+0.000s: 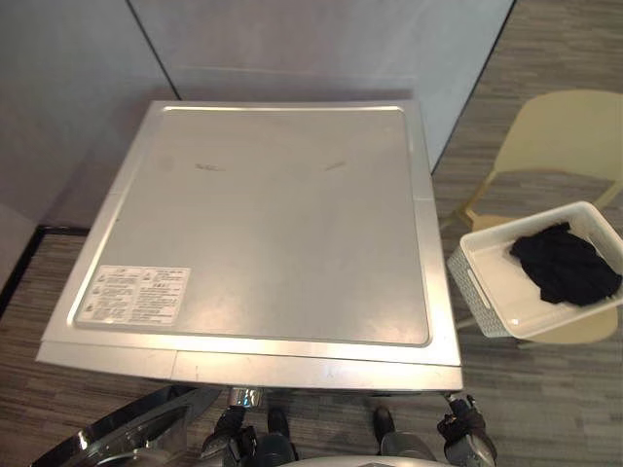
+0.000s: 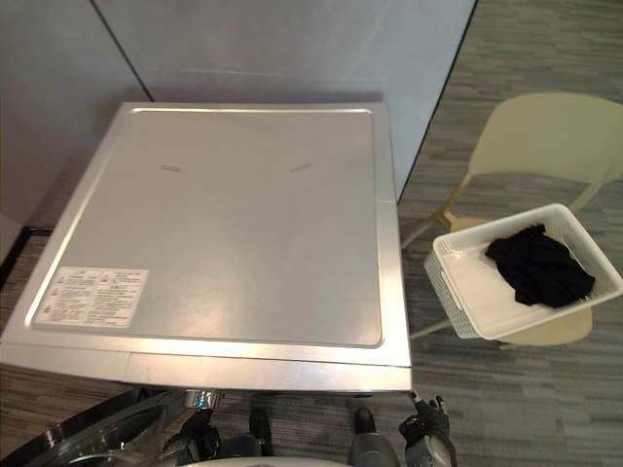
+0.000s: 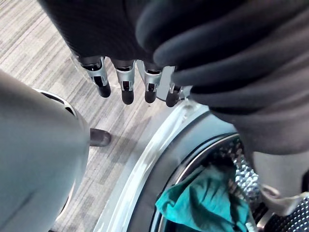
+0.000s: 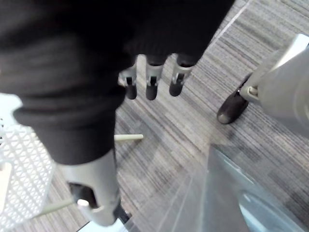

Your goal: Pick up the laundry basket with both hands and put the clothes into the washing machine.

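Observation:
A white laundry basket (image 1: pixel 479 270) sits on a pale yellow chair (image 1: pixel 569 131) to the right of the washing machine (image 1: pixel 273 224), with a black garment (image 1: pixel 565 263) lying in it. The machine's round door (image 1: pixel 127 438) hangs open at the lower left. In the left wrist view a teal cloth (image 3: pixel 203 203) lies inside the drum. My left hand (image 1: pixel 226 440) hangs low in front of the machine, fingers (image 3: pixel 126 89) straight and holding nothing. My right hand (image 1: pixel 467 436) hangs at the machine's front right corner, fingers (image 4: pixel 150 84) straight and empty, with the basket's wall (image 4: pixel 19 183) close beside it.
Grey partition walls (image 1: pixel 321 39) stand behind the machine. A label (image 1: pixel 136 292) is stuck on the machine's lid near the front left. Striped grey carpet (image 1: pixel 545 389) stretches between the machine's front and the chair.

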